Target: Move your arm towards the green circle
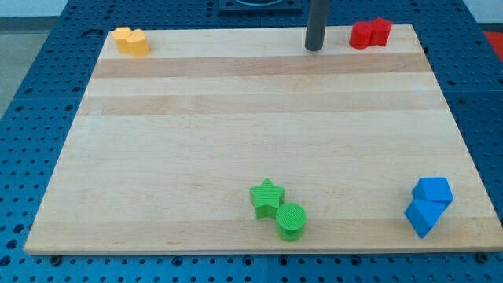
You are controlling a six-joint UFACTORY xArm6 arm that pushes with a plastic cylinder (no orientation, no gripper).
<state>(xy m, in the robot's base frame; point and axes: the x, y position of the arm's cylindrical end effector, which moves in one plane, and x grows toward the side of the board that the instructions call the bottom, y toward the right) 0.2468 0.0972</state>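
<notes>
The green circle (pixel 291 221) lies near the view's bottom, a little right of centre, touching a green star (pixel 267 197) at its upper left. My tip (pixel 314 47) is at the view's top, right of centre, far above the green circle and just left of the red blocks (pixel 371 34). The rod stands upright over the wooden board (pixel 236 118).
A yellow block pair (pixel 131 40) sits at the board's top left corner. Two blue blocks (pixel 429 205) sit at the bottom right edge. Blue pegboard (pixel 47 71) surrounds the board.
</notes>
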